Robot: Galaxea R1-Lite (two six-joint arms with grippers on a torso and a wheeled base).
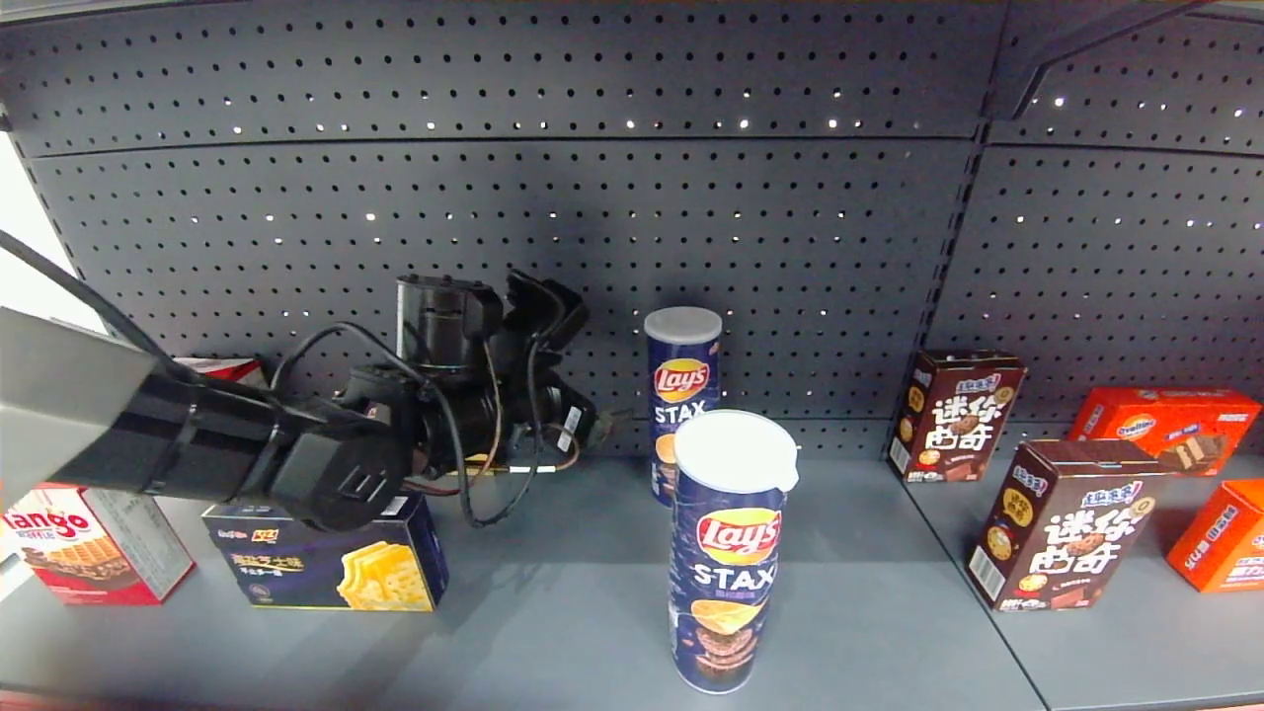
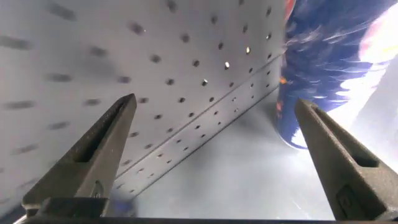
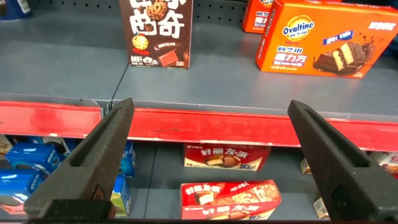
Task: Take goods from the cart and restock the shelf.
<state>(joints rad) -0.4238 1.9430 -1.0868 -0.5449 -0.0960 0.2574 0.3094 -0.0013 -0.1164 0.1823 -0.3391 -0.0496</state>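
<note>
Faced a grey shelf point(image 1: 553, 612) with pegboard point(image 1: 592, 197). Held left end effector point(image 2: 214, 99) spread, empty, beside rear can point(image 1: 682, 395). Held right end effector point(image 3: 210, 102) spread, empty, before red edge point(image 3: 249, 127). Saw front can point(image 1: 729, 553) upright, just before rear can.

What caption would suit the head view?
Left gripper, open, beside the rear chip can; front chip can standing nearer.

A front can point(image 1: 733, 553) and a back can point(image 1: 683, 390) stand in line in the middle of the shelf point(image 1: 553, 617). Bare shelf lies open between them and the blue box point(image 1: 326, 573) on the left, and between them and the brown boxes point(image 1: 1071, 523) on the right. The left arm point(image 1: 247, 444) crosses above the blue box.
</note>
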